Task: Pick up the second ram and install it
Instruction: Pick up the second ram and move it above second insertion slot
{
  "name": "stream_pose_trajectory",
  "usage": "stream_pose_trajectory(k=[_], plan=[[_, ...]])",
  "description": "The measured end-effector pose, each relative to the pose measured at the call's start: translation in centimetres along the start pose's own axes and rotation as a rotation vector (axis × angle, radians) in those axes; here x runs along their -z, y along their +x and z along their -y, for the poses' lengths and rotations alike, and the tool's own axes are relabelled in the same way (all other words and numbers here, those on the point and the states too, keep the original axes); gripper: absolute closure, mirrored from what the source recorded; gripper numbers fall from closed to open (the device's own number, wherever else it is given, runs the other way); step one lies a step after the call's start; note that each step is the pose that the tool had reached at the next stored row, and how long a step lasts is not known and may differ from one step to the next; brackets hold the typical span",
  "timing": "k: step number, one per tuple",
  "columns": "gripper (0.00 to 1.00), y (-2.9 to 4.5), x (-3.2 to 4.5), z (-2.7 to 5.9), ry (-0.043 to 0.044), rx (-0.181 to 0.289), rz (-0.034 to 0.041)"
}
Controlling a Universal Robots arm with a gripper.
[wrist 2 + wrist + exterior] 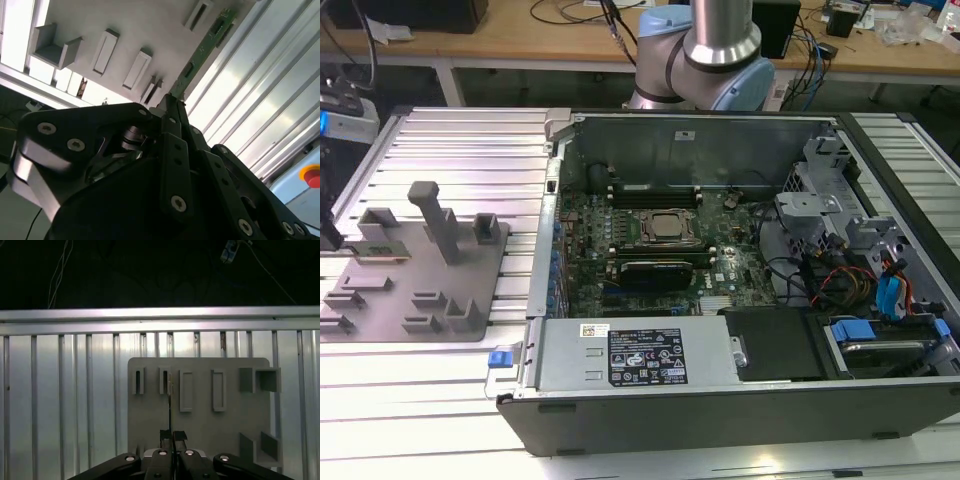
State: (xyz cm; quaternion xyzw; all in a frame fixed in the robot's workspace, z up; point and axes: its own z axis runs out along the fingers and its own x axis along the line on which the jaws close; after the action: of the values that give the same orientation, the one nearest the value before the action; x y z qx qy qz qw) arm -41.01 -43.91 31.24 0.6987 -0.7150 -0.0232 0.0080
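The second ram [205, 47] is a thin green board stick with dark chips. It stands on edge over the grey fixture plate [420, 275] at the exterior view's left, seen there as a short green strip [382, 249]. My gripper [172, 102] is shut on the ram's near end, and the stick reaches away from the black fingers [170, 150]. In the first wrist view the ram [170, 405] shows edge-on, running from the gripper [171, 436] to a slot block on the plate [200, 425]. In the exterior view the gripper [329, 236] is at the picture's left edge.
An open computer case [720, 400] lies to the exterior view's right of the plate, with the motherboard, CPU socket [665, 228] and long black slots [655, 188] inside. A tall grey post [435, 215] and several grey blocks rise from the plate. Ribbed aluminium table [470, 140] surrounds both.
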Motion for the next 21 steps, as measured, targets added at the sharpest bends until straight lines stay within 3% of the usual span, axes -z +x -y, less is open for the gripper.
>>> stream_pose_trajectory(k=[10,18,21], plan=[[0.91,-0.08,3.54,-0.16,-0.0001,0.000,-0.0001],[0.91,-0.11,5.17,-0.23,0.0000,0.000,-0.0001],[0.91,-0.14,6.72,-0.30,-0.0001,0.000,0.0000]])
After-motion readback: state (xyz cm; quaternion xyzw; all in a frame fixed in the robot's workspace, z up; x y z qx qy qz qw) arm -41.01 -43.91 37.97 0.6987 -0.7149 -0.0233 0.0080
